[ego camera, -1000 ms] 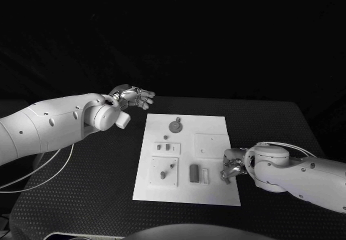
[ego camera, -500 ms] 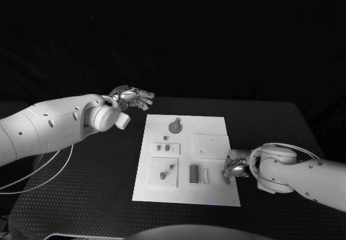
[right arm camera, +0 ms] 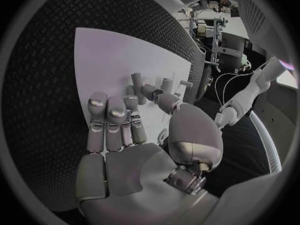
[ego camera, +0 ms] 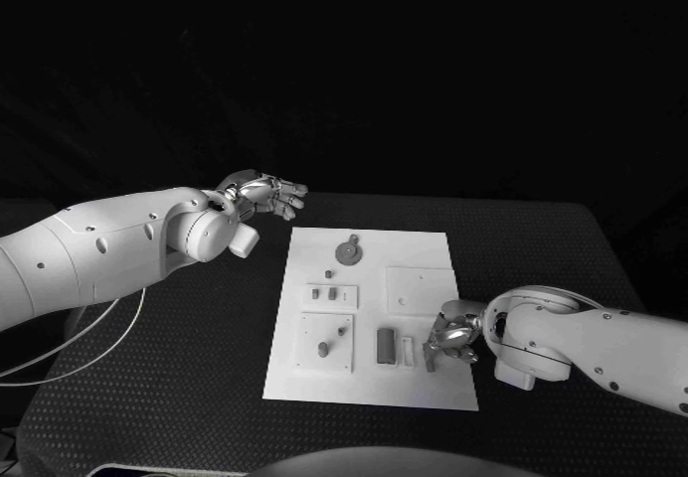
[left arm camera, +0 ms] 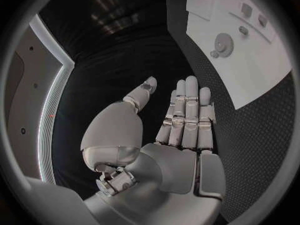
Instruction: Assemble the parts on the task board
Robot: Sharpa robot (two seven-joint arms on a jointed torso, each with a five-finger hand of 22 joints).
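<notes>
Silver right hand (ego camera: 448,338) hovers low over the white board's (ego camera: 428,388) near right edge, beside the upright dark part (ego camera: 386,344); whether its curled fingers hold anything, I cannot tell. Lower slowly, square to the slot. Farther off, the left hand (ego camera: 266,192) waits, fingers straight and empty.

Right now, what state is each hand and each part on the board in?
left hand: open, raised off the board's far left corner.
right hand: over the board's right edge; hold unclear.
task board: flat on table.
round part: lying at far end.
dark block: in near row.
</notes>
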